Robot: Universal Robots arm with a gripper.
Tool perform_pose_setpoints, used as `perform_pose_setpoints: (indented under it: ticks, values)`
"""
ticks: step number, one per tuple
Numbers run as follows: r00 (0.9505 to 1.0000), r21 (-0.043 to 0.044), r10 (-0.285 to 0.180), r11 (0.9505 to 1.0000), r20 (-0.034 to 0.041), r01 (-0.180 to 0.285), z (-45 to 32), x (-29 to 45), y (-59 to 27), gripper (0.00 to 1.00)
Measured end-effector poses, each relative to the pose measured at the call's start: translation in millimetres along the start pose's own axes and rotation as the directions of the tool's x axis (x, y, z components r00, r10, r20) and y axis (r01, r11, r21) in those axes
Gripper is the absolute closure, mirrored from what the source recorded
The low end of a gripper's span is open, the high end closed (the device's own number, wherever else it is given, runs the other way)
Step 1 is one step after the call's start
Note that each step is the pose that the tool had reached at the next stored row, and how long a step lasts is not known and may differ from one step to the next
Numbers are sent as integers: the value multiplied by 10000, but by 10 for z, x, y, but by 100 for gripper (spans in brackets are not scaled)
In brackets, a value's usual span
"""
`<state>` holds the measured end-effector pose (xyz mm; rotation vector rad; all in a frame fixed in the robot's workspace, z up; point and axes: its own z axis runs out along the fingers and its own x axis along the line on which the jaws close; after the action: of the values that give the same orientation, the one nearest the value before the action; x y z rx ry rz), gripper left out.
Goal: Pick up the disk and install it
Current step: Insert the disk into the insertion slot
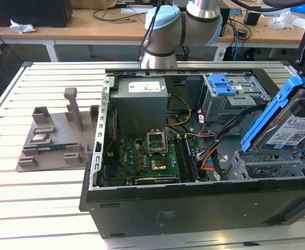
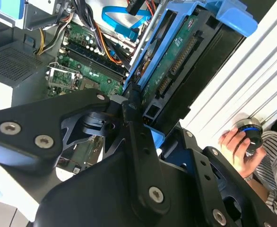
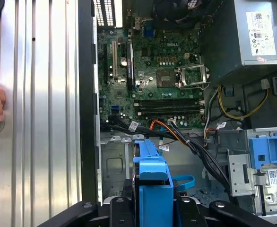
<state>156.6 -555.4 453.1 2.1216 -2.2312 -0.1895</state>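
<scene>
We hold the flat rectangular silver disk (image 1: 292, 127), white-and-blue labelled with blue plastic rails, firmly clamped in our black gripper (image 2: 150, 125). It hangs tilted in the air above the open black computer case (image 1: 194, 208), over that case's grey metal drive cage (image 1: 262, 166).

The surface (image 1: 38, 203) is a pale metal top with long slats. An open black computer case (image 1: 194, 205) lies on it. At the exterior view's left, well apart, stands a grey holder (image 1: 30, 162) with an upright post.
</scene>
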Motion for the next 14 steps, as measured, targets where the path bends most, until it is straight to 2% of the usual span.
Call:
perform_pose_setpoints:
  ticks: [2,5,11,14]
  values:
    - [10000,-8,8,10000,-70,-8,11,0,-1,63]
    - [10000,-26,1,10000,-73,-1,42,1,-5,63]
    - [9998,-36,-178,9998,-97,178,48,-3,-48,63]
    - [9997,-39,-231,9997,-85,230,82,-2,-52,63]
